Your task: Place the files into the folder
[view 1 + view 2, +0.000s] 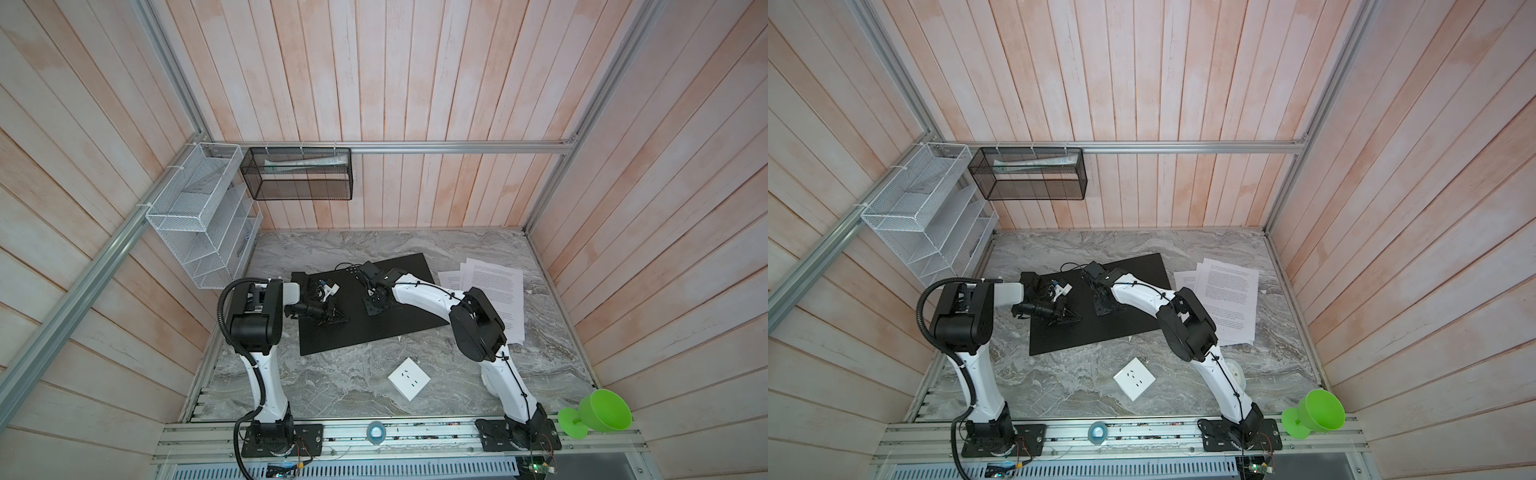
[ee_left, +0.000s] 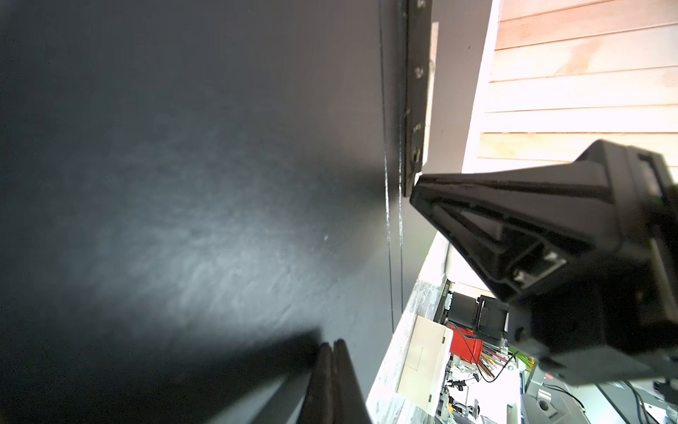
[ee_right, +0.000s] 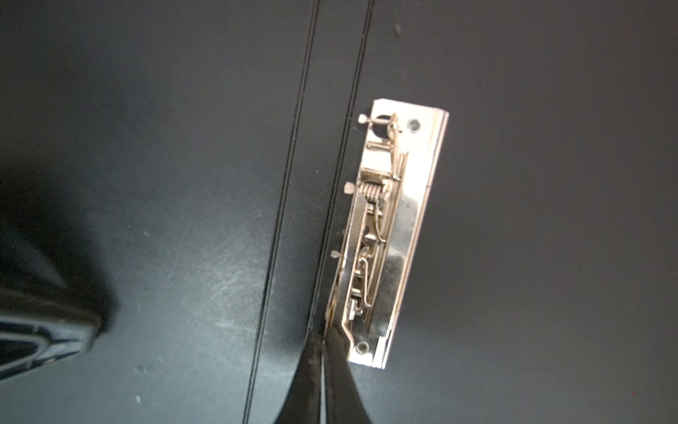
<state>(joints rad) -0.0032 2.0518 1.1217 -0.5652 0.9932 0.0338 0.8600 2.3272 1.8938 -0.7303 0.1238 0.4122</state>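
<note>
Marble table bears open black folder, white files, socket plate.

The folder is matt black inside, faintly grained, with a dull scuffed sheen where light falls. Its clip is bright polished metal, partly knurled. The files are plain matt white paper. The table looks like smooth grey veined stone. The right tool is dull black plastic. The walls are pale washed wood planks, the socket plate smooth white plastic
</note>
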